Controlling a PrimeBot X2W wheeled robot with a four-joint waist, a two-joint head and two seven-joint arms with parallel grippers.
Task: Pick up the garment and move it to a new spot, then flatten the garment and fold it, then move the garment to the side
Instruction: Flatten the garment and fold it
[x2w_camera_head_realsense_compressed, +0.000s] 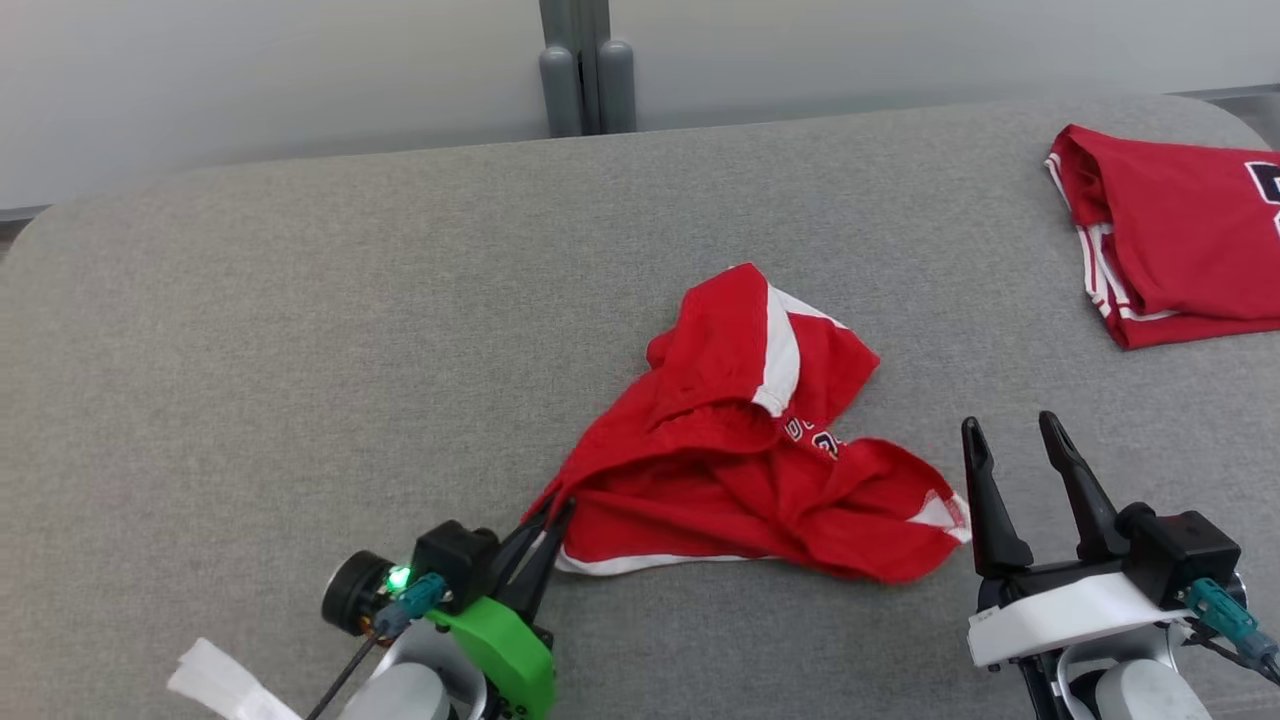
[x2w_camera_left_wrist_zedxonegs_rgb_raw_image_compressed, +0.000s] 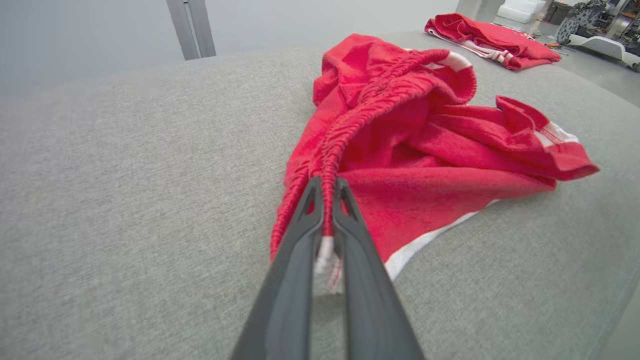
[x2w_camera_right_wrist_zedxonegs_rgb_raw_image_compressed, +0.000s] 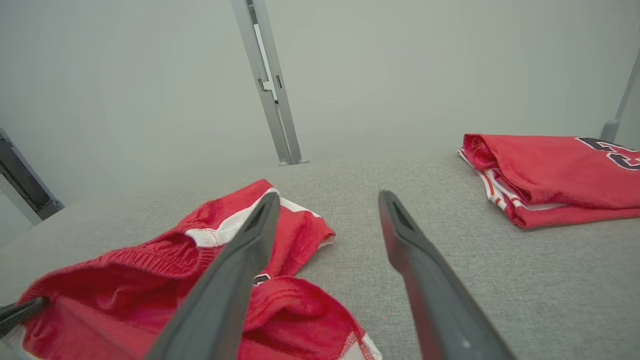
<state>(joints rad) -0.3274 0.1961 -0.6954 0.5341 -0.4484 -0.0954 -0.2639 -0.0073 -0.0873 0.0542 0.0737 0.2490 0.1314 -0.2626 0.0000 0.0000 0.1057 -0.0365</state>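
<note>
Gripping red shorts (x2w_camera_head_realsense_compressed: 740, 470), crumpled mid-counter (x2w_camera_head_realsense_compressed: 300, 350), by elastic waistband end: left fingers (x2w_camera_left_wrist_zedxonegs_rgb_raw_image_compressed: 306, 215) clamped tight on it at heap's near-left tip. Prob. chosen as firm edge for lift & move. Right fingers (x2w_camera_head_realsense_compressed: 985, 490) wide apart, empty, just beside right hem, likely standby for 2nd corner. Folded red jersey (x2w_camera_head_realsense_compressed: 1170, 230) far right, well apart.

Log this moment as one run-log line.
phase: grasp | left gripper: shut on red shorts at waistband | right gripper: open, empty | red shorts: crumpled, on grey surface | folded red jersey: far right
</note>
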